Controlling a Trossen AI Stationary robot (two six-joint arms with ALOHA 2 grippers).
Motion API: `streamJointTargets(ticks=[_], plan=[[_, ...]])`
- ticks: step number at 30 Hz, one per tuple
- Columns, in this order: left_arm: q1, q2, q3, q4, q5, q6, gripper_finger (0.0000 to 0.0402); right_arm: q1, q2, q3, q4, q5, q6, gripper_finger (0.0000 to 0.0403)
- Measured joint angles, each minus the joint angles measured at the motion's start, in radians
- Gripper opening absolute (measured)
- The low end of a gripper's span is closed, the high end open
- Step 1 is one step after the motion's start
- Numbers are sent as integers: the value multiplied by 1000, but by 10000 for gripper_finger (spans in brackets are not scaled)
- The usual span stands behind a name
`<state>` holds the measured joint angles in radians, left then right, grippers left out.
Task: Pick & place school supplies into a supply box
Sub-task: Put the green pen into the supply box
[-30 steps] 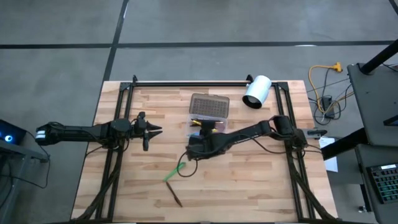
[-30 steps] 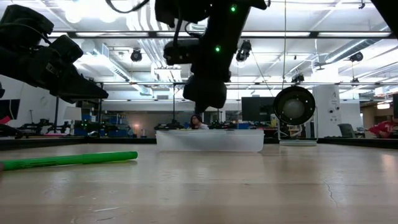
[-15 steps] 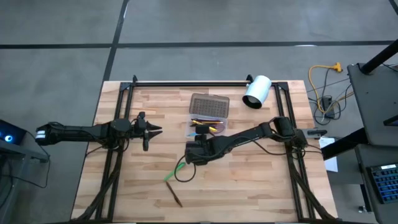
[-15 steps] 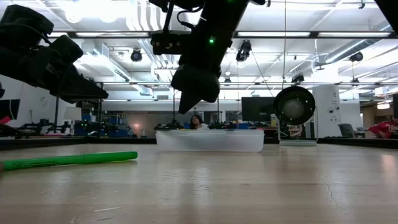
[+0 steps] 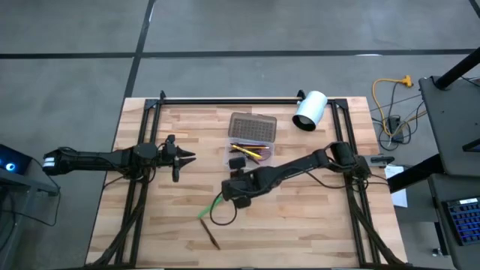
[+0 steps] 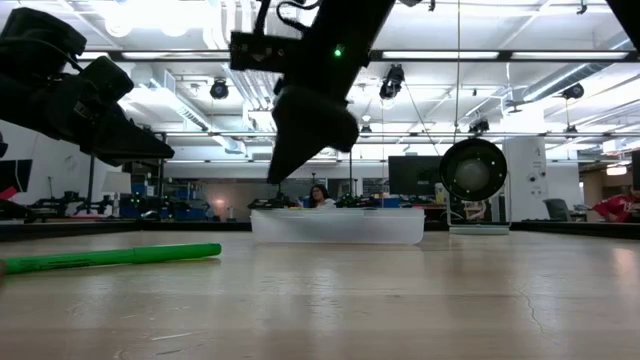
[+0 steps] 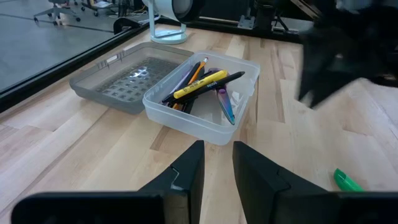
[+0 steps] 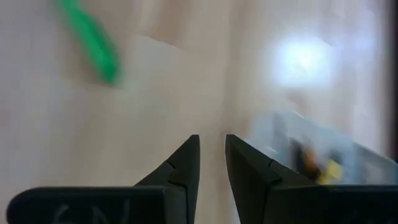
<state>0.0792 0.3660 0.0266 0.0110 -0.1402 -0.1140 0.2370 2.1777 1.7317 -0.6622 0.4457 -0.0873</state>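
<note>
The supply box (image 5: 247, 154) stands open at the table's middle, its grey lid (image 5: 252, 127) lying flat on the far side. Inside it, pens and pencils (image 7: 200, 85) lie together, a yellow one on top. A green pen (image 5: 209, 207) and a dark brown pencil (image 5: 213, 235) lie flat on the table nearer the near edge. My right gripper (image 5: 229, 194) hangs slightly open and empty above the table between the box and the green pen (image 8: 87, 38). My left gripper (image 5: 182, 157) waits slightly open to the left of the box (image 7: 199, 106).
A white cylinder (image 5: 310, 110) lies at the far right of the table and shows behind the box in the low view (image 6: 473, 170). Black frame rails (image 5: 225, 100) run along the far edge and both sides. Bare wood lies around the green pen (image 6: 110, 257).
My right gripper has moved from above the box toward the table's near edge and slightly left, toward the green pen, staying at about the same height in the low view. The box, pen and pencil have stayed where they were.
</note>
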Motion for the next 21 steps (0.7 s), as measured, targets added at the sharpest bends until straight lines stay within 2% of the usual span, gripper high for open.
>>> streamJointTargets(ticks=[3, 6, 12, 15, 21], plan=[[0, 0, 0, 0, 0, 0, 69, 4, 0, 0, 31, -126, -69, 68], [0, 0, 0, 0, 0, 0, 69, 11, 0, 0, 53, -204, -161, 68], [0, 0, 0, 0, 0, 0, 69, 27, 10, 7, 76, -223, -304, 68], [0, 0, 0, 0, 0, 0, 69, 26, 31, 29, 87, -225, -313, 68], [0, 0, 0, 0, 0, 0, 69, 25, 78, 99, 90, -311, -331, 68]])
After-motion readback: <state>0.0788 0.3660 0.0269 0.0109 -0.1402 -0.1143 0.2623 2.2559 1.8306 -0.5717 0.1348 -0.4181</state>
